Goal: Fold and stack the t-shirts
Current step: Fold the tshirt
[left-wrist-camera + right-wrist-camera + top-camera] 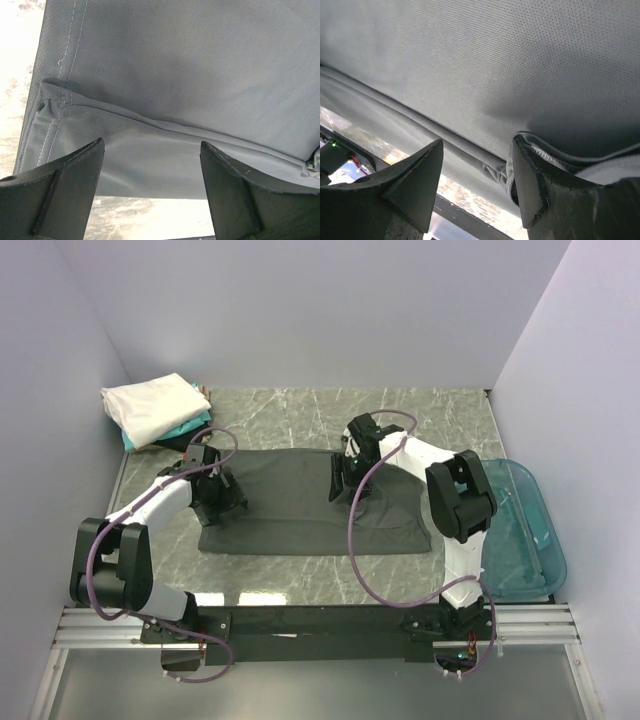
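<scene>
A large dark charcoal-grey t-shirt lies spread flat in the middle of the marble table. My left gripper is open over its left edge; in the left wrist view the jaws stand wide over a folded hem with nothing between them. My right gripper is open over the shirt's upper right part; in the right wrist view the jaws straddle a cloth ridge. A folded pile, white t-shirt over teal and black, sits at the back left corner.
A translucent blue plastic tub stands at the table's right edge. Grey walls close in the back and both sides. A black rail runs along the near edge by the arm bases.
</scene>
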`<control>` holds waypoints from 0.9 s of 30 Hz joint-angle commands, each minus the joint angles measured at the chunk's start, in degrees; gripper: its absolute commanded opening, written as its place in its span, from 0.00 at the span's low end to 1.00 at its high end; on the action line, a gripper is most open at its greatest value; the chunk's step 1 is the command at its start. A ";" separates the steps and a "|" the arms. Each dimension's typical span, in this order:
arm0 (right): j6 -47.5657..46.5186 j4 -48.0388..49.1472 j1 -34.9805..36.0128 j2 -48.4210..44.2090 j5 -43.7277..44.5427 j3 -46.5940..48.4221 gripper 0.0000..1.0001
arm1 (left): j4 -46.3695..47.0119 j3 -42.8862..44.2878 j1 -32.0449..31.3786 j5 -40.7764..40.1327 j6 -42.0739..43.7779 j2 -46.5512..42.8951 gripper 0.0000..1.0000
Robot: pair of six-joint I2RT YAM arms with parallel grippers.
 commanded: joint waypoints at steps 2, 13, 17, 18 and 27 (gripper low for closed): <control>-0.89 -1.21 0.41 0.70 -1.15 2.23 0.64 | 0.96 -0.22 -0.28 -0.31 0.46 0.20 0.83; -0.27 -1.12 0.50 -3.25 -0.63 7.93 0.64 | 0.96 1.01 -0.28 -1.28 -0.16 -0.41 0.83; -0.01 -1.91 -0.02 -5.18 0.95 12.58 0.65 | 0.70 4.08 -0.28 -2.07 -0.33 -0.76 0.83; 0.16 -2.18 -0.20 -5.62 1.74 12.86 0.65 | 0.43 4.87 -0.28 -2.16 -0.16 -0.59 0.83; 1.22 0.28 -3.27 -13.44 7.02 3.03 0.67 | 1.30 11.12 -0.45 -2.08 0.90 3.01 0.83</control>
